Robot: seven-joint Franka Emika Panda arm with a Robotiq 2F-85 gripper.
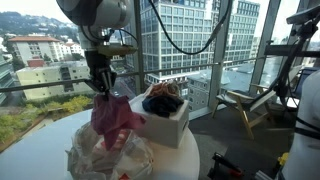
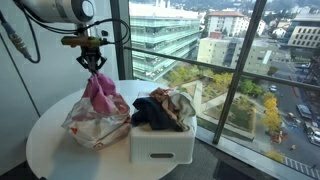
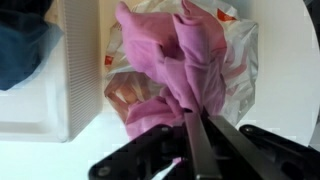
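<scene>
One pink cloth (image 1: 116, 118) hangs from the end effector (image 1: 100, 86) in an exterior view. The end effector is clenched on the top edge of the cloth, so the cloth lies directly under it. The lower part of the cloth reaches down into a crumpled plastic bag (image 1: 105, 158) on the round white tabletop (image 1: 40, 140). Just to the right of the bag stands a white box (image 1: 168, 125) with a heap of clothes (image 1: 163, 98) on top of it.

In an exterior view from another place, the end effector (image 2: 95, 67) is above the left part of the tabletop (image 2: 50, 150). Its jaws are pressed together on the pink cloth (image 2: 100, 95). The cloth falls straight down from the jaws, and its lower end rests inside the plastic bag (image 2: 92, 125). The white box (image 2: 160, 142) touches the bag on its right side, and the heap of clothes (image 2: 160, 108) rises from the top of the box.

In the wrist view, the end effector (image 3: 198, 120) comes in from the bottom edge. Its two dark fingers (image 3: 192, 150) are closed on a fold of the pink cloth (image 3: 170, 70). The cloth spreads away from the fingertips toward the top of the picture and lies over the plastic bag (image 3: 238, 50). The white box (image 3: 70, 75) is on the left.
</scene>
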